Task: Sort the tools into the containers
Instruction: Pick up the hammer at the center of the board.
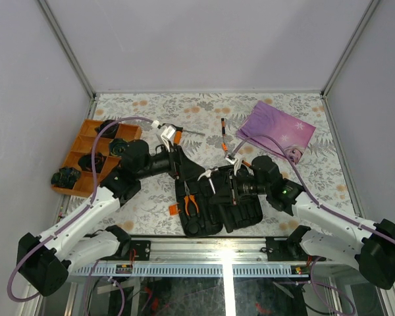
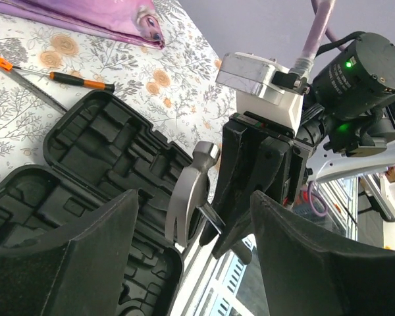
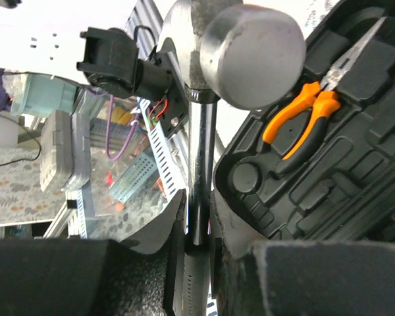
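Note:
The black tool case (image 1: 217, 212) lies open near the front edge, with orange-handled pliers (image 1: 191, 201) in a slot. My right gripper (image 1: 229, 181) is shut on the black handle of the hammer (image 1: 209, 176) and holds it over the case. In the right wrist view the steel hammer head (image 3: 250, 52) points away, its shaft pinched in my right gripper (image 3: 199, 217), above the pliers (image 3: 303, 125). My left gripper (image 2: 196, 204) is open, and the hammer head (image 2: 187, 197) shows between its fingers, apart from both. A screwdriver (image 1: 224, 135) lies on the table behind.
An orange divided tray (image 1: 95, 155) with black coiled lumps sits at the left. A purple bag (image 1: 280, 131) lies at the back right. Another screwdriver (image 2: 66, 78) lies beyond the case (image 2: 85, 164). Both arms meet closely over the case.

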`<state>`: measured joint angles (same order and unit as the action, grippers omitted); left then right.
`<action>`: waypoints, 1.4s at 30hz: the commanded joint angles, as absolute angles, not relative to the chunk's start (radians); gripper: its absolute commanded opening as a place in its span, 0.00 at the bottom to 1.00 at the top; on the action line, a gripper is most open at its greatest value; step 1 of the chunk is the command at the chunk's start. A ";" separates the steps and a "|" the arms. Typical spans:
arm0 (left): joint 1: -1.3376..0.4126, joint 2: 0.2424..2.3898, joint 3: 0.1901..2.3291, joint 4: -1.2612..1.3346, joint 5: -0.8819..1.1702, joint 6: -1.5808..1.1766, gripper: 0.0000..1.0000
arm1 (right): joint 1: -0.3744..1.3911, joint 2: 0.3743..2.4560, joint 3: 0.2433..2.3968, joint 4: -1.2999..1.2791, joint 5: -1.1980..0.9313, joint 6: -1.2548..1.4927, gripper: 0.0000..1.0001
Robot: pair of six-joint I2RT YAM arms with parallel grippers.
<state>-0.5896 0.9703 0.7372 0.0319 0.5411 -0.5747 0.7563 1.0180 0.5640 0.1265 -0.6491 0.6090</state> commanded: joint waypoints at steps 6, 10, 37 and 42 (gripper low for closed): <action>-0.623 0.987 0.733 0.114 0.606 -0.512 0.68 | 0.783 1.007 0.597 0.260 -0.776 0.605 0.00; -0.644 0.995 0.738 0.114 0.650 -0.497 0.67 | 0.789 1.012 0.600 0.315 -0.816 0.635 0.00; -0.693 1.026 0.827 -0.090 0.408 -0.509 0.00 | 0.790 0.905 0.644 0.049 -0.493 0.433 0.76; -0.695 1.041 0.866 -0.156 0.270 -0.552 0.00 | 0.790 0.866 0.635 0.017 -0.309 0.410 0.87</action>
